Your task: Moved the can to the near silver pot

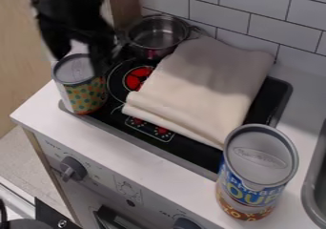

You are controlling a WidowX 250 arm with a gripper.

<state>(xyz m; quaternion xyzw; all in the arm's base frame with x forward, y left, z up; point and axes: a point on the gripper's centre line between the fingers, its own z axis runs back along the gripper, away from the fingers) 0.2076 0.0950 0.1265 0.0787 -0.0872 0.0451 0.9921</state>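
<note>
Camera view: we list first the small round can with a grey metal lid and a green, orange and yellow patterned label [87, 98], standing upright at the left corner of the cooktop, toward the near edge.

Item, the black two-finger gripper [80, 64], which we find at the upper left, over this can. We record its fingers as spread, one toward the left of the lid and one toward the right; whether they touch the can we cannot tell.

Item, one round silver metal pot [145, 49], at the far left of the cooktop, near the patterned can and beyond it to the right.

Item, one flat black cooktop [185, 150] with red burner markings [135, 78], set on a white counter [47, 113].

Item, one folded cream cloth [204, 87], which we note lying across the middle of the cooktop, its far left side just beside the pot.

Item, one tall cylindrical can with a grey lid and a blue, yellow and red label [249, 187], upright at the near right.

Around these we enter a wall of pale rectangular tiles [267, 8] behind, a grey sink [314, 194] at the right edge, and round dark knobs [74, 168] on the near front panel.
</note>
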